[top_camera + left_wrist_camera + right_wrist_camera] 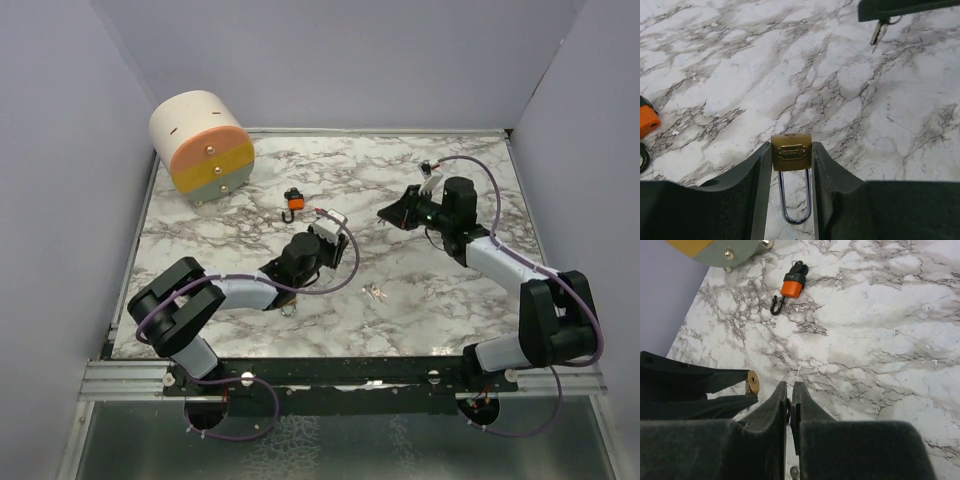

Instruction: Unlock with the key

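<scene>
My left gripper (791, 150) is shut on a brass padlock (791, 152), pinching its body by the sides, with the steel shackle (795, 200) pointing back toward the wrist. The padlock's keyhole end also shows in the right wrist view (752, 382), to the left of my right gripper (789, 387). My right gripper is shut on a key, seen edge-on between the fingers (791, 412). In the left wrist view the key (878, 31) hangs below the right gripper's fingers at the top right. In the top view the left gripper (330, 222) and right gripper (392, 213) face each other a short way apart.
An orange and black lock (293, 200) lies behind the left gripper, also in the right wrist view (790, 285). A round drawer unit (200, 145) stands at the back left. Small loose keys (376, 292) lie on the marble table (450, 300). Grey walls enclose the table.
</scene>
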### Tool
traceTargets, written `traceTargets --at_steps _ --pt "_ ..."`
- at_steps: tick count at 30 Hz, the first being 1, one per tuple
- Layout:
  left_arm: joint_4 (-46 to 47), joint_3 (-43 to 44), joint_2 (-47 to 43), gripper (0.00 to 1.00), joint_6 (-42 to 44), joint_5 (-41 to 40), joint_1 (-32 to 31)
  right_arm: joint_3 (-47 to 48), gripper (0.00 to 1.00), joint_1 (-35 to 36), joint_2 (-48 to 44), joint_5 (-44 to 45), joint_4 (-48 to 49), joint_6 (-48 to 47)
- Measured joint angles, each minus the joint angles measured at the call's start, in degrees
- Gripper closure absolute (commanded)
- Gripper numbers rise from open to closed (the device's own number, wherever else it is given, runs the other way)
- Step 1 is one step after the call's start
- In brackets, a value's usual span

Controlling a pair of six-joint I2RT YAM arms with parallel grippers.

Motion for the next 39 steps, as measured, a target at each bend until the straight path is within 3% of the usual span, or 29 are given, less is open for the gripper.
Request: traceTargets --at_steps 7,19,26,39 --pt "18.0 -8.5 0.3 1.0 6.2 7.5 0.0 0.8 0.99 5.1 -2.6 5.3 -2.2 -1.0" --pt "39.8 -9.9 7.0 1.0 11.5 15.8 0.0 0.9 0.99 12.4 -4.6 13.6 -2.6 -1.3" --pt "44.9 -11.0 9.6 1.0 12.7 18.4 0.0 0.9 0.99 13.4 -5.7 15.2 -2.6 -1.7" --pt "45.9 -11.0 10.0 1.0 14.2 18.3 0.0 0.9 0.99 15.0 -5.7 16.1 -2.6 -1.9"
